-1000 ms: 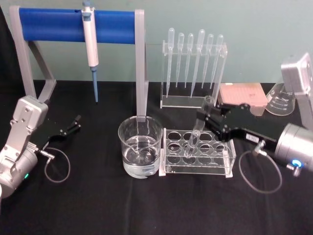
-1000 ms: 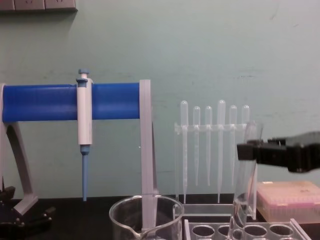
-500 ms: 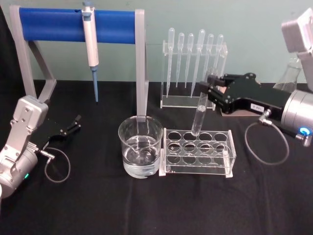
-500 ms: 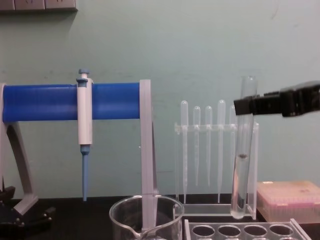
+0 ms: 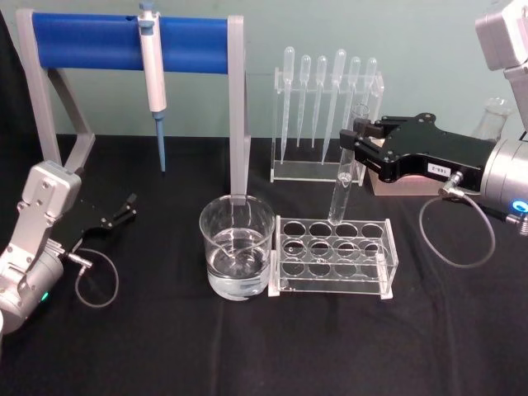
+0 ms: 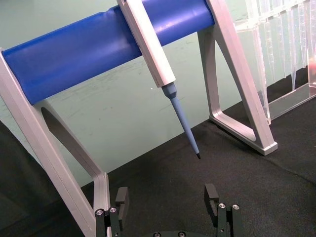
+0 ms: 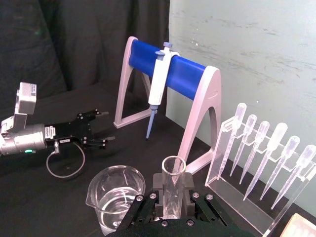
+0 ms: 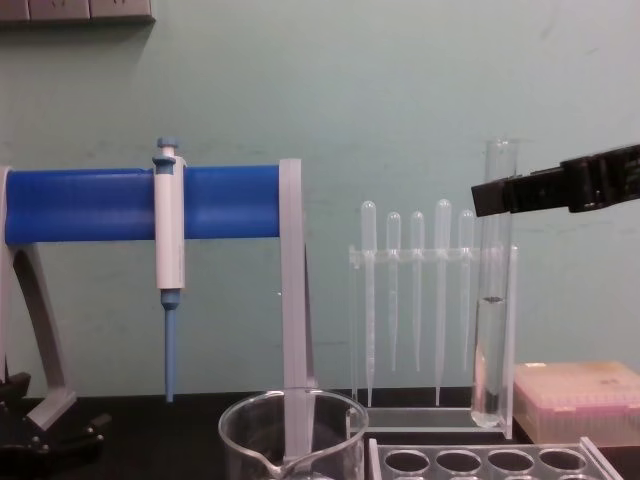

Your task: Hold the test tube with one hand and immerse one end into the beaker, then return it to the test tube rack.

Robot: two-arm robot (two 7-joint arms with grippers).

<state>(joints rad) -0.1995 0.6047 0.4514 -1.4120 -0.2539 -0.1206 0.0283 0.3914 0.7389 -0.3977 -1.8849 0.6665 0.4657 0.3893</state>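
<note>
The test tube (image 5: pixel 341 186) hangs nearly upright in the air, my right gripper (image 5: pixel 357 142) shut on it just below the rim. Its rounded bottom is above the back row of the clear rack (image 5: pixel 334 257), clear of the holes. In the chest view the test tube (image 8: pixel 492 300) holds some clear liquid in its lower part, with the right gripper (image 8: pixel 492 197) near its top. The right wrist view looks down on the test tube's rim (image 7: pixel 174 166). The beaker (image 5: pixel 237 246), partly filled with water, stands left of the rack. My left gripper (image 5: pixel 124 210) rests open at the far left.
A blue pipette stand (image 5: pixel 132 41) with a hanging pipettor (image 5: pixel 152 70) spans the back left. A clear holder of plastic pipettes (image 5: pixel 326 115) stands behind the rack. A pink box (image 8: pixel 580 400) and a glass flask (image 5: pixel 495 115) sit at the back right.
My right gripper has lifted the test tube out of the rack hole and up. The tube has swung from tilted to nearly upright. The left arm has not moved.
</note>
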